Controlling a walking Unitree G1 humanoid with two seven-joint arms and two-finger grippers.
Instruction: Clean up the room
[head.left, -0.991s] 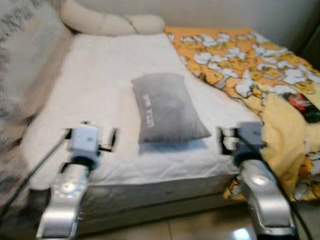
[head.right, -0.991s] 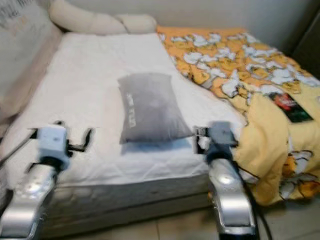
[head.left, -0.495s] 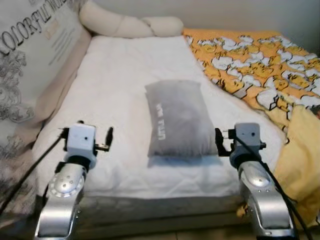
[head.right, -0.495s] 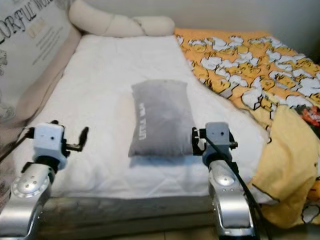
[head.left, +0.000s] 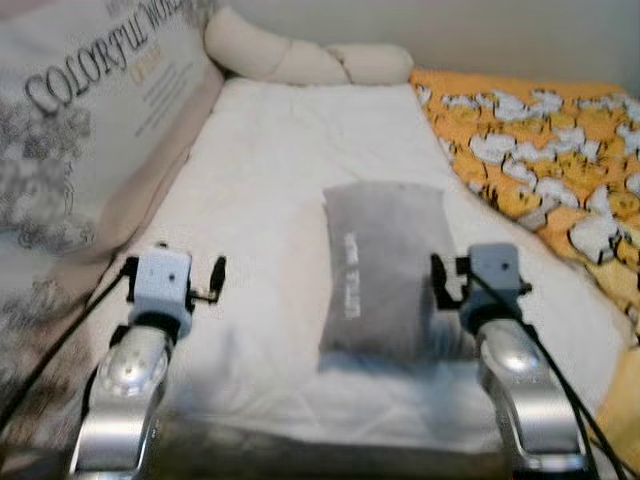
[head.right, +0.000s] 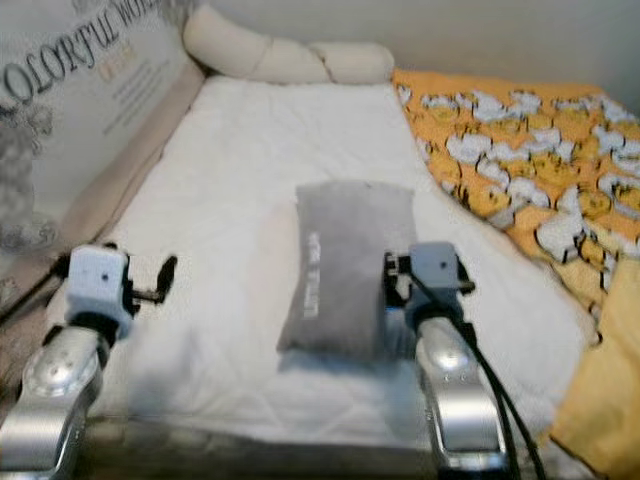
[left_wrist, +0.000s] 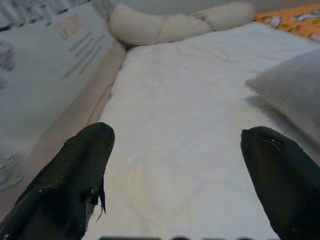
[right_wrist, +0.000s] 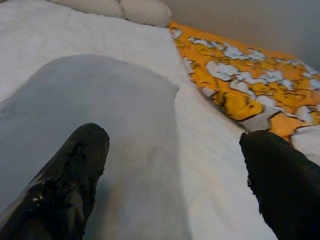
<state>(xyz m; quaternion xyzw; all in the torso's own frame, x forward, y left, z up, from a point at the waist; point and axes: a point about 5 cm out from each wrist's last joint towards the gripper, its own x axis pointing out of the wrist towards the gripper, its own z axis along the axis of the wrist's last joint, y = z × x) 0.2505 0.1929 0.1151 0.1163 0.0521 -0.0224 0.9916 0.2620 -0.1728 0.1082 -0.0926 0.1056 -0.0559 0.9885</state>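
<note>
Nearest, two silver arms reach over the bed's foot. The left pincer (left_wrist: 175, 165) hovers with its fingers spread wide above the white quilted mattress (head.left: 270, 180). The right pincer (right_wrist: 175, 175), equally wide, sits just beside the one grey rectangular pillow (head.left: 385, 265), at its right edge. Farther right lies one orange duck-print blanket (head.left: 530, 150). At the head rests one cream knotted bolster (head.left: 300, 60); along the left, one large printed cushion (head.left: 90, 130).

"colorful wor…" on the printed cushion (head.left: 90, 120)

Soft matt grey cloth pillow (head.left: 385, 265), quilted white cloth mattress (head.left: 270, 180)
</note>
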